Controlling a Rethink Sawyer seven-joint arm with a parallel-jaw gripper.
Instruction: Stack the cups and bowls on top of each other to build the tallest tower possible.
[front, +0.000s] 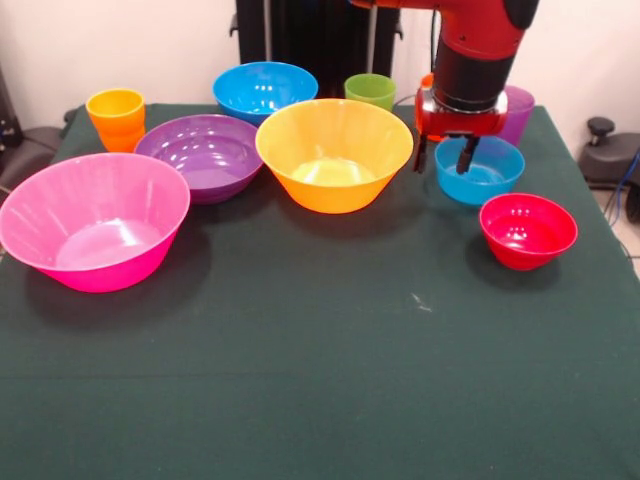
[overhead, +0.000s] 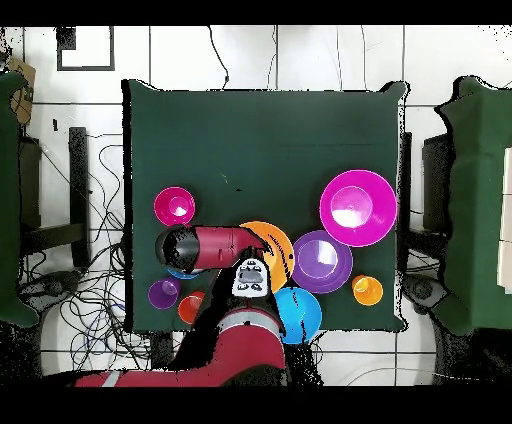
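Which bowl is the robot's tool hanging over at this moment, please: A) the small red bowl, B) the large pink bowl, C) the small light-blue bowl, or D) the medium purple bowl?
C: in the front view the tool hangs right over the small light-blue bowl, its tips at the bowl's rim, while the small red bowl sits apart, nearer the camera.

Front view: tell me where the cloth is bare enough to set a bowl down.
The whole strip of green cloth nearer the camera than the pink bowl and red bowl is bare. A smaller patch lies between the orange bowl and red bowl. The back row is crowded.
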